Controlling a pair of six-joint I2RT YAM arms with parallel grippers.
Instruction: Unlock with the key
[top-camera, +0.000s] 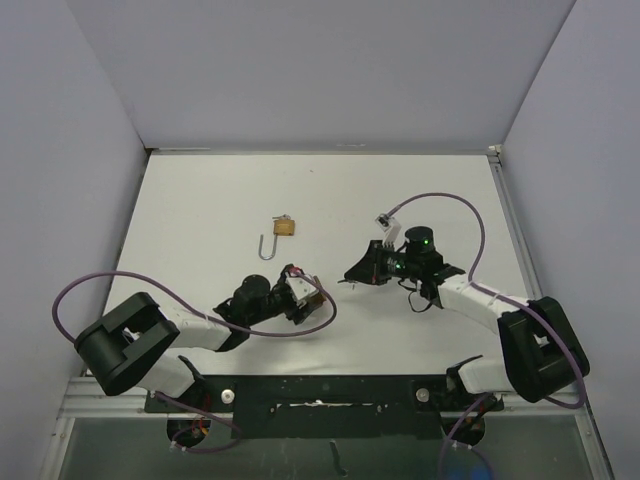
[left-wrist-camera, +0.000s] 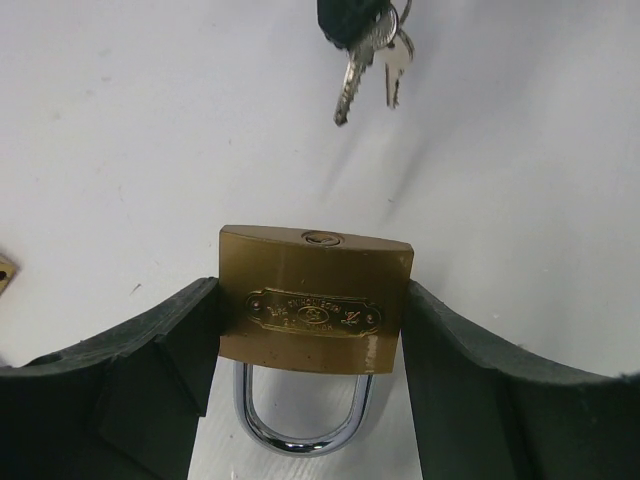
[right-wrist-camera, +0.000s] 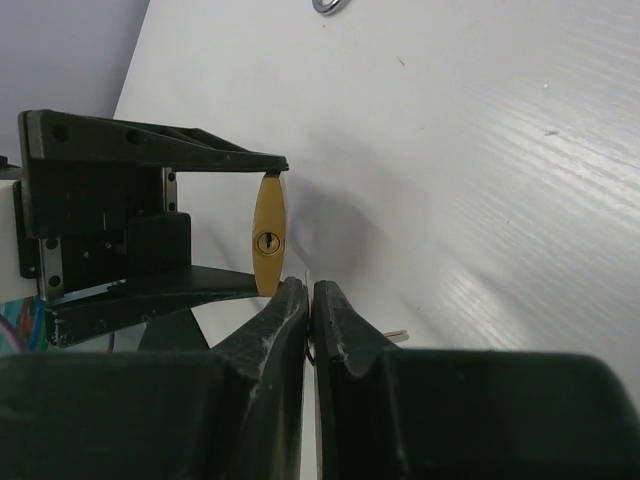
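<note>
A brass padlock sits between the jaws of my left gripper, gripped by its narrow sides. Its steel shackle points back at the wrist and its keyhole faces away. In the top view this gripper hovers low at centre-left. My right gripper is shut on a key whose thin blade edge shows between the fingertips. A second key hangs beside it. The key bunch hangs a short way off from the keyhole, roughly facing it and apart from it.
A second, smaller brass padlock lies on the white table farther back, with a loose-looking open shackle next to it. Grey walls enclose the table on three sides. Purple cables loop beside both arms.
</note>
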